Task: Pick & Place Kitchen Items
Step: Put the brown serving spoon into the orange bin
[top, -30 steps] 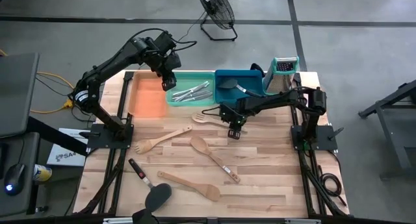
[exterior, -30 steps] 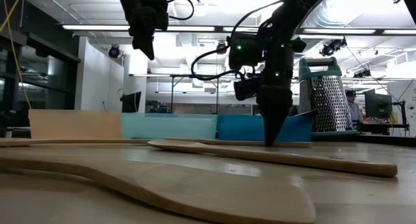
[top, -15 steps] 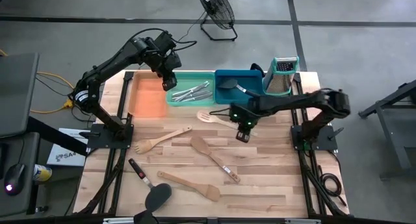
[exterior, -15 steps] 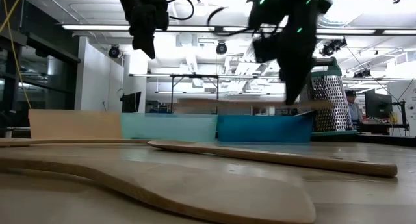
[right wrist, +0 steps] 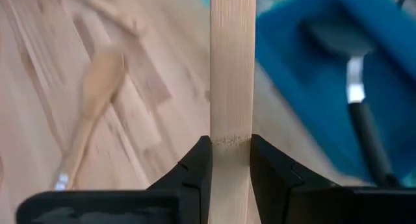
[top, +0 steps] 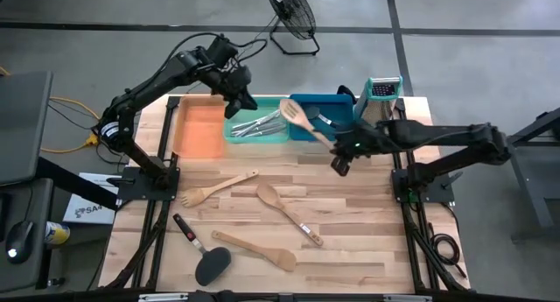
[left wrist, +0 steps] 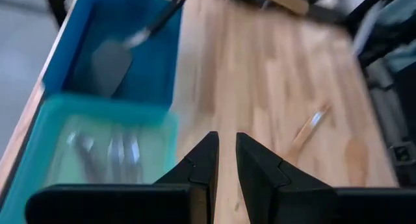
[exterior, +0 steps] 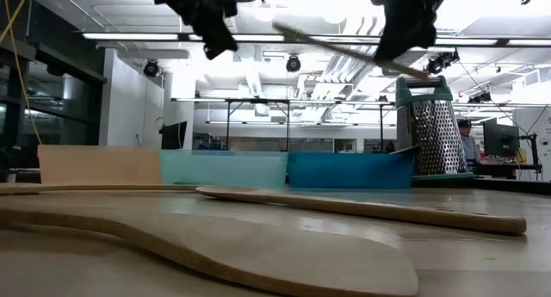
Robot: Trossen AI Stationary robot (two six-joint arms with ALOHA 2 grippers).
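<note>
My right gripper (top: 339,165) is shut on a pale wooden slotted spatula (top: 308,125), held high with its head over the blue tray (top: 337,101). A black turner (top: 317,118) lies in that tray. My left gripper (top: 243,103) hovers shut over the green tray (top: 282,138), which holds silver cutlery (top: 258,123); nothing is between its fingers (left wrist: 207,160). On the table lie a wooden fork (top: 214,187), a wooden spoon (top: 285,211), a wooden spatula (top: 259,249) and a black turner (top: 202,254). My right gripper pinches the slotted spatula's handle (right wrist: 231,123) between its two fingers, near the handle's free end. The fingers slant down from the table's right side. The spatula is lifted clear and tilted, its head (exterior: 284,28) higher than the held end.
An orange tray (top: 199,129) stands left of the green one. A steel box grater with a teal top (top: 381,101) stands at the far right, close to my right arm. Bare wood lies between the trays and the loose utensils.
My right gripper has risen from the table, carrying the slotted spatula. The spatula has gone from lying on the wood to hanging clear, its head swung up over the blue tray. My left gripper has turned and tipped up above the green tray.
</note>
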